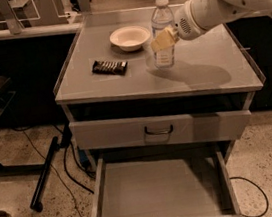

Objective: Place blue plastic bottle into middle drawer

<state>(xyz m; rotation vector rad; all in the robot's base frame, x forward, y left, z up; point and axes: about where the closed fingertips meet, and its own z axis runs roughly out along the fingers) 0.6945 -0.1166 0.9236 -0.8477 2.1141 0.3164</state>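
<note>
The blue plastic bottle (161, 28), clear with a white cap, is upright over the grey cabinet top (207, 73), right of the white bowl. My gripper (164, 39) comes in from the right on the white arm. It is shut on the bottle's middle, with a pale yellow finger (161, 40) across the front of the bottle. The middle drawer (157, 188) is pulled wide open below, with a bare grey floor and low side walls.
A white bowl (129, 37) and a dark wrapped snack bar (110, 66) lie on the cabinet top left of the bottle. A grey drawer front with a loop handle (159, 130) sits above the open drawer. Cables and a black stand (44, 174) are on the floor at left.
</note>
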